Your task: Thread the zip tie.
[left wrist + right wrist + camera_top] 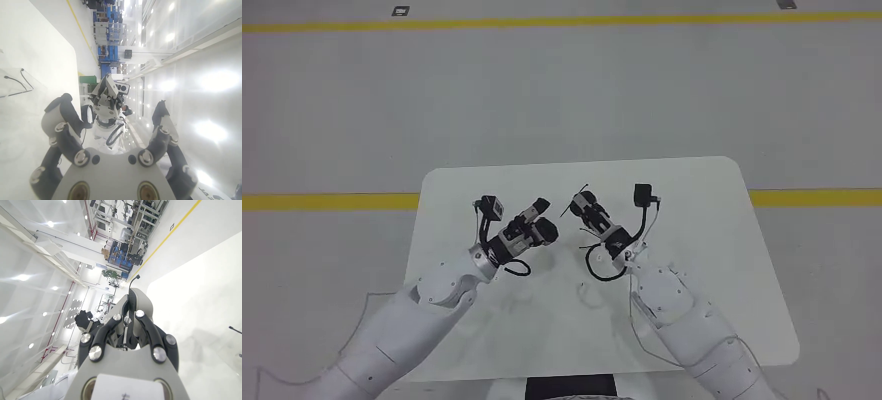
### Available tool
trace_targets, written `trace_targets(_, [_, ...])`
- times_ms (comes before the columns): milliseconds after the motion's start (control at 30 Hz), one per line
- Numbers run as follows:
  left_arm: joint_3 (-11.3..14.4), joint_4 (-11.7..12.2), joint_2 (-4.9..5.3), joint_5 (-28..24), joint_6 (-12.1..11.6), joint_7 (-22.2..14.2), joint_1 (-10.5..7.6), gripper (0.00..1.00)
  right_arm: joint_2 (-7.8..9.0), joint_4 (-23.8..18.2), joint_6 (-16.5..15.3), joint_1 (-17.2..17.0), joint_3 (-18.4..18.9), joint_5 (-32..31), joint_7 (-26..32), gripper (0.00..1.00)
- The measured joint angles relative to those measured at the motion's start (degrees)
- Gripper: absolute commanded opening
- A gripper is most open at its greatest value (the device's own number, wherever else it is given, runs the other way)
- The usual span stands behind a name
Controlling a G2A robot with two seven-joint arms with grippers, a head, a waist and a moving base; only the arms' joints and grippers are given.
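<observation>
My right gripper [130,294] is shut on a black zip tie [131,301], held up above the white table [692,200]. The strap runs between the two fingers, and its head end [137,276] curves out past the fingertips. In the top view the zip tie [582,190] shows as a thin dark line sticking out of the right gripper [580,206]. My left gripper [113,102] stands open and holds nothing. It faces the right gripper [105,91] across a short gap. In the top view the left gripper [541,222] is just left of the right one.
A clear bag [19,83] with loose black zip ties lies flat on the table between the arms. Another black tie [234,329] lies on the table near the right arm. Yellow floor lines [322,201] run past the table's edges.
</observation>
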Motion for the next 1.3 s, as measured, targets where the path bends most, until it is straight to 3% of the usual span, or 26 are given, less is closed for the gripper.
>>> trace_targets(200, [0.50, 0.60, -0.84, 1.75, -0.01, 0.43, -0.41, 1.00, -0.86, 0.63, 1.92, -0.18, -2.17, -0.25, -1.88, 0.00])
trace_targets(733, [0.40, 0.61, -1.42, 3.98, 0.49, 1.94, -0.11, 1.00, -1.14, 0.40, 1.41, -1.01, -1.35, -1.69, -2.36, 0.00])
trace_targets(767, [0.34, 0.64, -1.49, 4.20, 0.54, 2.02, -0.06, 0.97, -1.18, 0.29, 1.46, -1.10, -1.30, -1.86, -2.29, 0.00])
trace_targets(833, [0.26, 0.68, -1.58, 4.42, 0.62, 2.05, 0.01, 0.73, -1.23, 0.07, 1.60, -1.28, -1.27, -2.10, -2.14, 0.00])
trace_targets(900, [0.15, 0.78, -1.69, 4.67, 0.75, 2.06, 0.09, 0.54, -1.30, -0.17, 1.86, -1.46, -1.25, -2.49, -1.95, 0.00])
trace_targets(933, [0.09, 0.81, -1.74, 4.81, 0.78, 2.16, 0.11, 0.49, -1.32, -0.21, 2.02, -1.53, -1.21, -2.69, -1.93, 0.00])
trace_targets(1300, [-0.37, 1.04, -2.29, 5.84, 1.33, 1.91, 0.53, 0.31, -1.71, -0.47, 2.98, -2.15, -0.57, -3.89, -2.26, 0.00])
